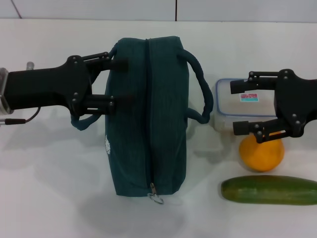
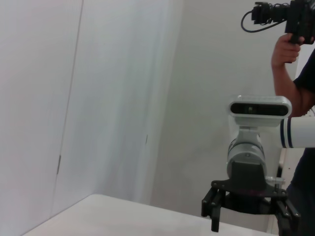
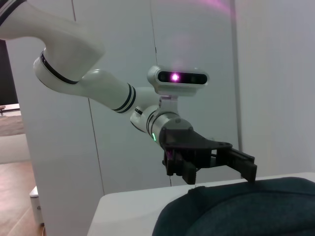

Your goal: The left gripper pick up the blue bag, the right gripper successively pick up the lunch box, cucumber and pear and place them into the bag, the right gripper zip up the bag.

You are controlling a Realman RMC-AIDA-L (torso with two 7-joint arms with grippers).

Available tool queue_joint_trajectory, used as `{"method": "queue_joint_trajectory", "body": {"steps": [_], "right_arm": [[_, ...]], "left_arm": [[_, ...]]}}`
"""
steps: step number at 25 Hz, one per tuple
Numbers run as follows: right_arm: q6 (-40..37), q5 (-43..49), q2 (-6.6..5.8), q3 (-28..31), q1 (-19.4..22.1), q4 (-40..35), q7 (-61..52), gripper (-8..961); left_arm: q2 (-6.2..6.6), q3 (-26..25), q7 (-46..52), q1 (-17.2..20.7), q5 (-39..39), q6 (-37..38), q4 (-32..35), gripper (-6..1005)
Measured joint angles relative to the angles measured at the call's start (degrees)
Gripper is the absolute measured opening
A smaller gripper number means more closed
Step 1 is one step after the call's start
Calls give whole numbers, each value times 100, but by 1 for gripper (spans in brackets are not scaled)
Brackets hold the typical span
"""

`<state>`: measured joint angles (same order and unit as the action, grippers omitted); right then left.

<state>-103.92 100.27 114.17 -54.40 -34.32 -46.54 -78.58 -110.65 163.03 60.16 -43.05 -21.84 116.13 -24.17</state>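
My left gripper (image 1: pixel 119 82) hovers at about nine o'clock over the table (image 1: pixel 49 173), fingers spread apart and reaching over the side of the blue bag (image 1: pixel 148 119), near the handle (image 1: pixel 81 121) on that side. Nothing is clamped yet; I judge it is lined up there to take hold of the bag so it stays steady for loading. The bag lies in the middle with its zipper (image 1: pixel 147 109) closed along the top, and the metal pull (image 1: pixel 156 198) rests at the six o'clock end.

My right gripper (image 1: pixel 240 107) hovers at three o'clock, jaws apart, bracketing the lunch box (image 1: pixel 230 106) from above without visibly touching it. That makes sense, since the box goes in first. The pear (image 1: pixel 261 153) lies just beside the box toward six o'clock, partly under my right fingers, and the cucumber (image 1: pixel 270 190) lies crosswise beyond it at about five o'clock, both untouched.
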Motion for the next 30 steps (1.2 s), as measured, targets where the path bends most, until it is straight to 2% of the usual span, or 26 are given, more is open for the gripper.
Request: {"method": "queue_joint_trajectory", "body": {"steps": [10,13,18,21,23,27,30], "right_arm": [[-22,-117,43,0,128,-31,101,837],[-45,-168,46,6,164,-90,113,835],[-58,-209,45,8,179,-145,117,832],[-58,-210,44,0,154,-145,148,831],[-58,-211,44,-24,133,-145,168,830],[-58,-211,43,-38,123,-145,175,827],[-58,-211,44,-40,119,-145,177,826]], "left_arm": [[0,0,55,12,8,33,4,862],[45,0,358,-57,-64,38,11,859],[208,0,1684,-358,-74,43,-149,852],[211,0,2548,-516,-65,42,-505,848],[126,0,2801,-546,-55,37,-760,846],[-244,0,2917,-535,-58,19,-1423,841],[-467,0,2967,-527,-52,12,-1782,837]]}}
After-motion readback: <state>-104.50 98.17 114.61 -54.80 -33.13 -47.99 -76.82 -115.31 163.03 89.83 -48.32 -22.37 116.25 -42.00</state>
